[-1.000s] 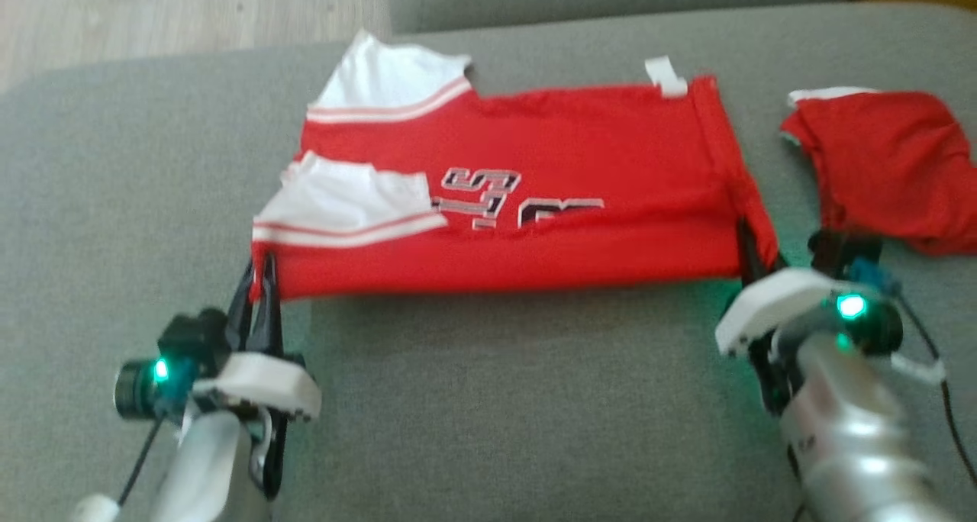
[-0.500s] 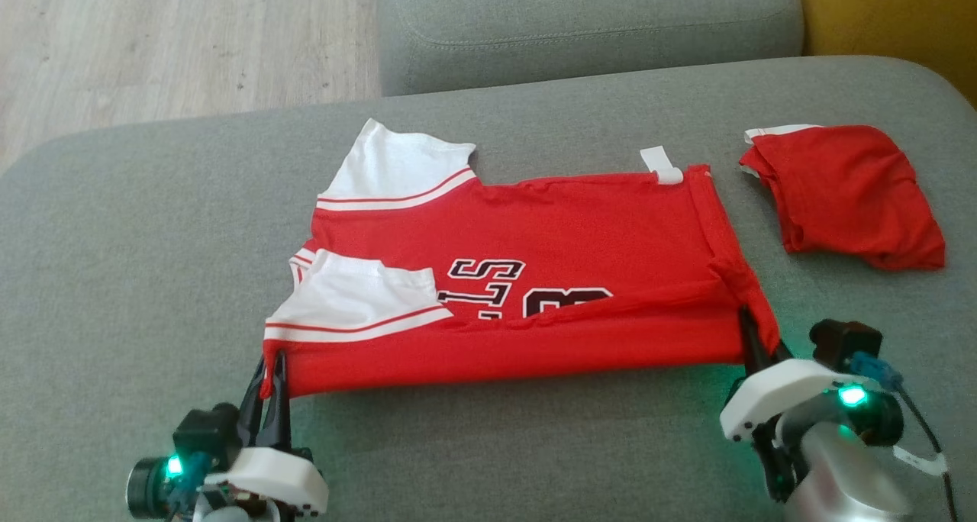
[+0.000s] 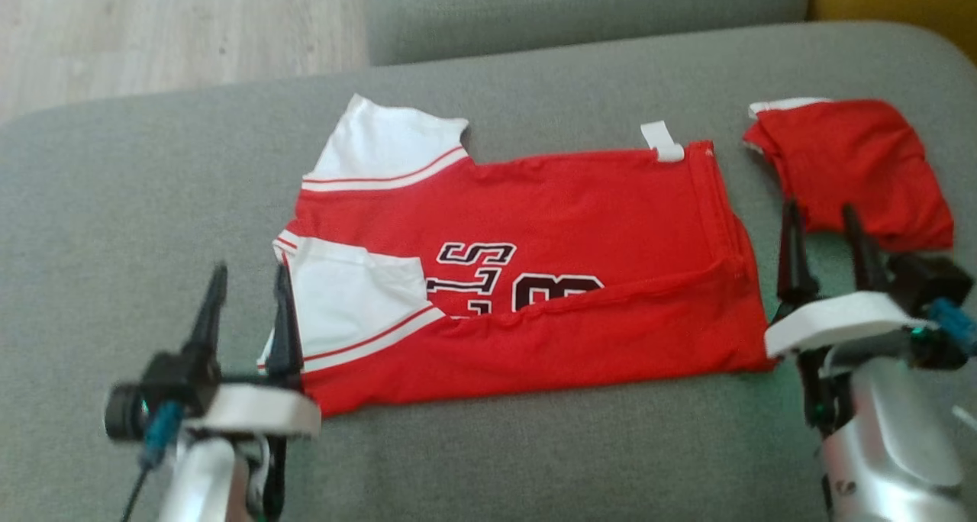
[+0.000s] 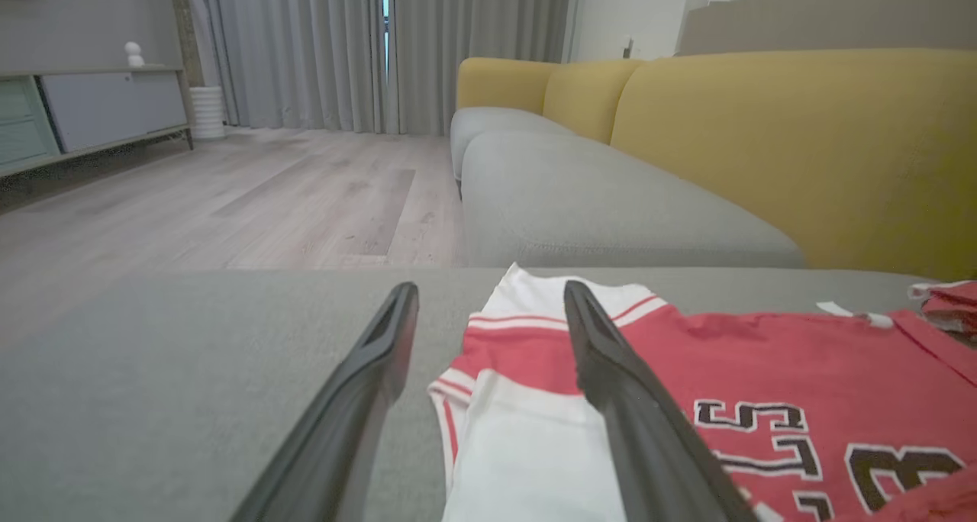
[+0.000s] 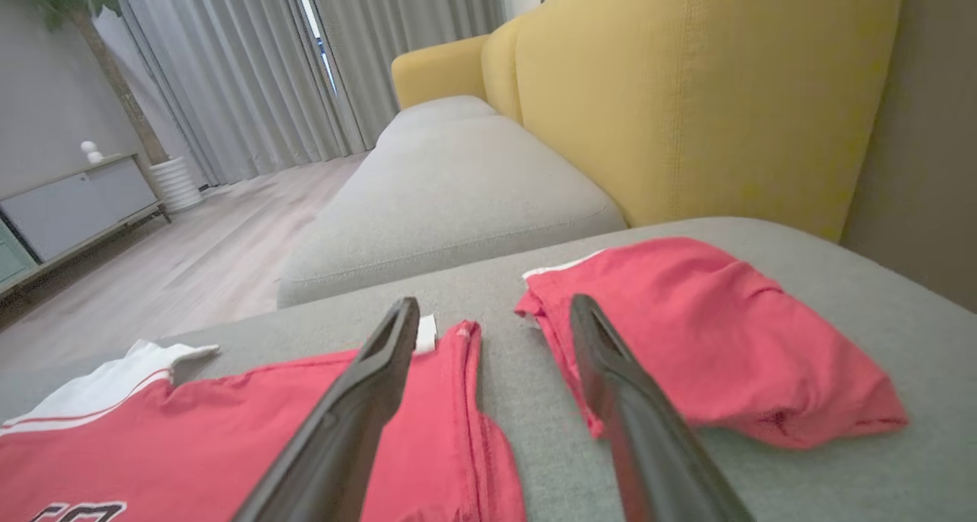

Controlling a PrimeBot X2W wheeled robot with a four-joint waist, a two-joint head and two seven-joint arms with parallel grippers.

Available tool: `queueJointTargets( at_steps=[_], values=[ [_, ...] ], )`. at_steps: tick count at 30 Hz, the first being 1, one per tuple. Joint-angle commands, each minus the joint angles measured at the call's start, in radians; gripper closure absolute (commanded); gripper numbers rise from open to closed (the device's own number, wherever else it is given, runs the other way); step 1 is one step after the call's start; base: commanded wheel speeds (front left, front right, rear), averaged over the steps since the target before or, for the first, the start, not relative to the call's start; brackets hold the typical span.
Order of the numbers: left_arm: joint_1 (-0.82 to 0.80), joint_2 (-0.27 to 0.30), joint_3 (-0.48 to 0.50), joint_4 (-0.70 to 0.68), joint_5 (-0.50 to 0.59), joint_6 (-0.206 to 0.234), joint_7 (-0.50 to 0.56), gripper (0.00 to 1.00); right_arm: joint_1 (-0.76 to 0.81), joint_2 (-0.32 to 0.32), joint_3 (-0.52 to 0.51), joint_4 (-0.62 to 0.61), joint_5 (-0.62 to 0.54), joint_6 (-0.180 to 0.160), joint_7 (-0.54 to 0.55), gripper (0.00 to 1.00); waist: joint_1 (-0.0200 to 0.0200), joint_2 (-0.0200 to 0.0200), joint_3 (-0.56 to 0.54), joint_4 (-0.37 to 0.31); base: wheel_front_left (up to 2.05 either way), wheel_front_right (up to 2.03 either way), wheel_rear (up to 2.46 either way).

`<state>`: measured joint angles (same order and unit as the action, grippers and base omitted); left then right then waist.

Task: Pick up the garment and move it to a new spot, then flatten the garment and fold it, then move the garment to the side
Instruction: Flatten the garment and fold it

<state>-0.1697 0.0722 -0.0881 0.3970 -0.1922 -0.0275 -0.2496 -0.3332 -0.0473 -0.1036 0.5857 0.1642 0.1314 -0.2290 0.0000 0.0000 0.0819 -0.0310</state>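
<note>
Across the middle of the grey cushion (image 3: 488, 446) — red shirt (image 3: 580, 217) lying flat, partly folded. Toward the near edge, left pincer (image 3: 251, 270) and right pincer (image 3: 818, 207) at either end — both spread wide, gripping nothing.

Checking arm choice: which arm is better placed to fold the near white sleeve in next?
Left, probably. The left gripper, open, stands right at the near sleeve of the jersey. The right gripper, also open, is at the hem end, beside the other red garment.
</note>
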Motion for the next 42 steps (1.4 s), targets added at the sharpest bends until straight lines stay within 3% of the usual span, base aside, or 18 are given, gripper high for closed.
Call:
queueJointTargets(
  at_steps=[1,8,10,11,14,22,30,42],
  values=[
    [-0.059,0.013,0.041,-0.046,0.008,-0.003,-0.012,0.0,-0.011,-0.003,0.019,-0.048,-0.009,-0.001,-0.011,0.0,0.0,0.0,0.023,-0.007,0.0,0.0,0.0],
    [-0.236,0.082,0.028,-0.069,0.025,-0.055,0.015,0.0,-0.074,-0.003,0.01,-0.204,-0.017,-0.001,0.031,0.0,0.0,0.0,0.145,-0.036,0.0,0.0,0.0],
    [-0.331,0.116,0.009,-0.037,0.015,-0.077,0.087,0.0,-0.105,-0.003,0.013,-0.245,-0.027,-0.001,0.054,0.0,0.0,0.0,0.19,-0.042,0.0,0.0,0.0],
    [-0.439,0.158,-0.014,0.003,-0.004,-0.092,0.186,0.0,-0.143,-0.003,0.019,-0.288,-0.039,-0.001,0.078,0.0,0.0,0.0,0.244,-0.052,0.0,0.0,0.0],
    [-0.595,0.231,-0.065,0.073,-0.037,-0.101,0.316,0.0,-0.205,-0.003,0.047,-0.33,-0.058,-0.001,0.109,0.0,0.0,0.0,0.312,-0.078,0.0,0.0,0.0],
    [-0.862,0.435,-0.344,0.219,-0.238,-0.103,0.571,0.0,-0.324,-0.003,0.086,-0.375,-0.061,-0.001,0.141,0.0,0.0,0.0,0.421,-0.144,0.0,0.0,0.0],
    [-0.987,0.509,-0.475,0.297,-0.41,-0.103,0.63,0.0,-0.351,-0.003,0.087,-0.391,-0.051,-0.001,0.138,0.0,0.0,0.0,0.469,-0.184,0.0,0.0,0.0],
    [-1.064,0.542,-0.633,0.333,-0.585,-0.103,0.711,0.0,-0.385,-0.003,0.081,-0.383,-0.048,-0.001,0.127,0.0,0.0,0.0,0.513,-0.217,0.0,0.0,0.0]
  ],
)
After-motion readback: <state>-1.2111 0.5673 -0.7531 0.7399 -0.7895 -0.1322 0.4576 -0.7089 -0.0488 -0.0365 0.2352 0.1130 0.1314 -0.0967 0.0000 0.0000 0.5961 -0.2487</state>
